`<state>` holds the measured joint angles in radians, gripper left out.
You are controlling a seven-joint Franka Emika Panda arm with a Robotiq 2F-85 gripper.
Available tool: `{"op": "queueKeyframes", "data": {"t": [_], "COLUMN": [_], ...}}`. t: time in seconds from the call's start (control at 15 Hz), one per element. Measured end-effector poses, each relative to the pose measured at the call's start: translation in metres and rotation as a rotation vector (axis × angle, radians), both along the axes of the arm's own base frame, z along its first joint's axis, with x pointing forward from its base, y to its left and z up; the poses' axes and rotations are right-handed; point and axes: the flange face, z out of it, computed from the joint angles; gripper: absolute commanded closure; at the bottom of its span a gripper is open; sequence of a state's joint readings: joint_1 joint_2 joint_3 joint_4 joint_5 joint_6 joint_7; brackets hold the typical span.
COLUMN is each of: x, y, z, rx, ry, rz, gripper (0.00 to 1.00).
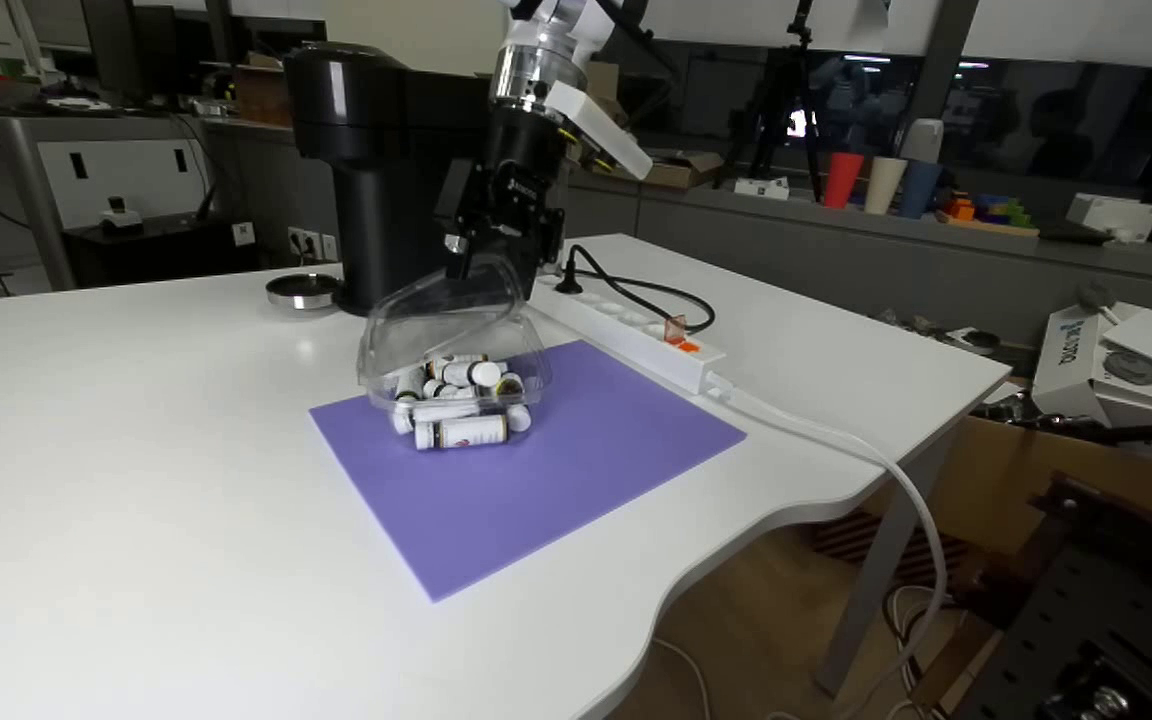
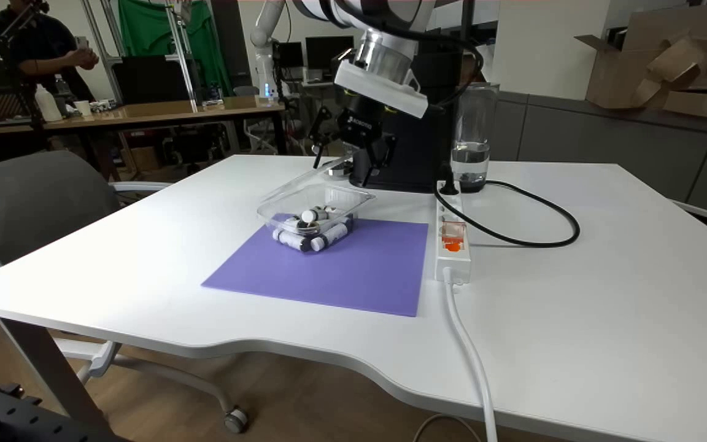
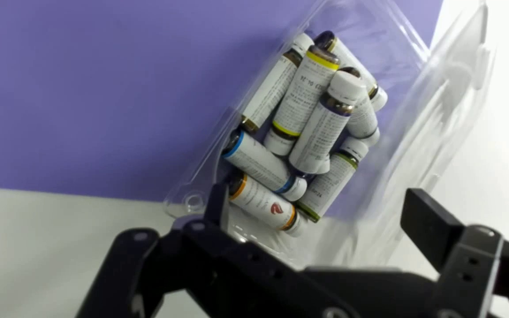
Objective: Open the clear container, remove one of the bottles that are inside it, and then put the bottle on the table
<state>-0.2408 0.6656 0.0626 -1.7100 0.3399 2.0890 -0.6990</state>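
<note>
The clear container (image 1: 539, 362) stands on the purple mat, and its clear lid (image 1: 436, 315) is raised and leans back. The container (image 2: 262, 212) and its lid (image 3: 444, 115) also show in the other views. Several small white-labelled bottles (image 3: 323, 132) lie in a pile inside the tub; they show in both exterior views (image 1: 461, 432) (image 2: 332, 236). My gripper (image 3: 318, 210) is open, with nothing between its fingers. In both exterior views (image 1: 498, 265) (image 2: 342, 169) it is above the container's back side, near the lid's upper edge; I cannot tell whether it touches the lid.
The purple mat (image 1: 556, 490) lies on the white table (image 1: 186, 480). A tall black machine (image 1: 366, 180) stands close behind the container, with a small round dish (image 1: 303, 290) beside it. A white power strip (image 2: 453, 258) with a black cable (image 2: 531, 244) lies beside the mat.
</note>
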Motion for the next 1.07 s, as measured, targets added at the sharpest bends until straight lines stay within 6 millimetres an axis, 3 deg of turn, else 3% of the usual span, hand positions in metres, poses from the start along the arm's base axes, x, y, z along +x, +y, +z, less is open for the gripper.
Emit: {"op": "queueKeyframes", "data": {"t": [0.53, 1.07], "x": [0.001, 0.012], "y": [0.011, 0.073], "z": [0.008, 0.041], "rx": [0.059, 0.096], "ry": [0.015, -0.042], "rz": [-0.060, 0.052], "gripper": [0.00, 0.00]}}
